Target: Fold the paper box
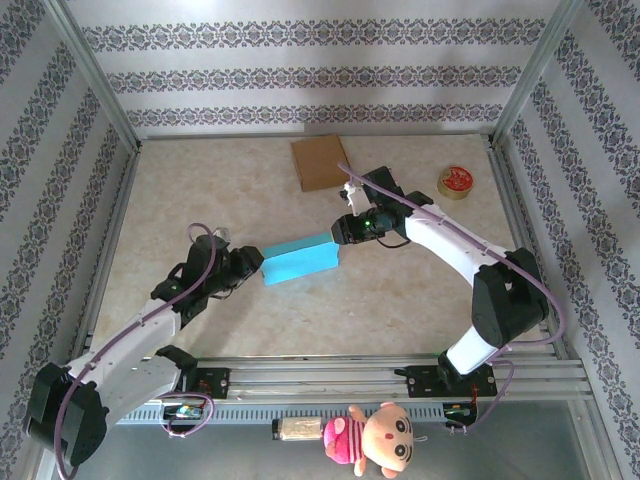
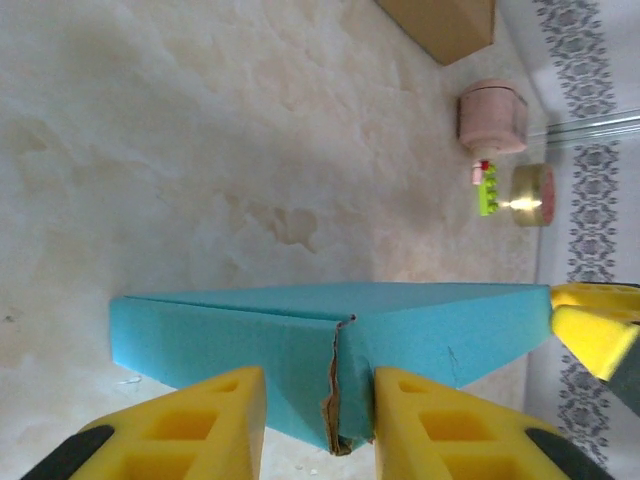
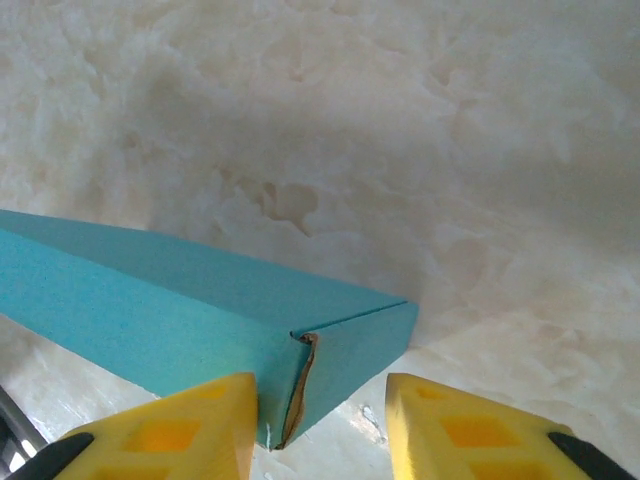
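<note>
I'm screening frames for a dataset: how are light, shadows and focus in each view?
Top external: even, soft light, all sharp, faint shadow beside the box. Left wrist: box edge crisp, a glare spot on the roll far right, near fingers slightly soft. Right wrist: broad soft shadow on the table beyond the box, no glare.

Cropped and unresolved items
Paper box [image 3: 150,310]: left end runs off frame at 9 o'clock, right wrist view. Cardboard sheet [image 2: 445,25]: cropped at 1 o'clock, left wrist view. Green object [image 2: 487,190], 3 o'clock: too small, possibly a toy.
</note>
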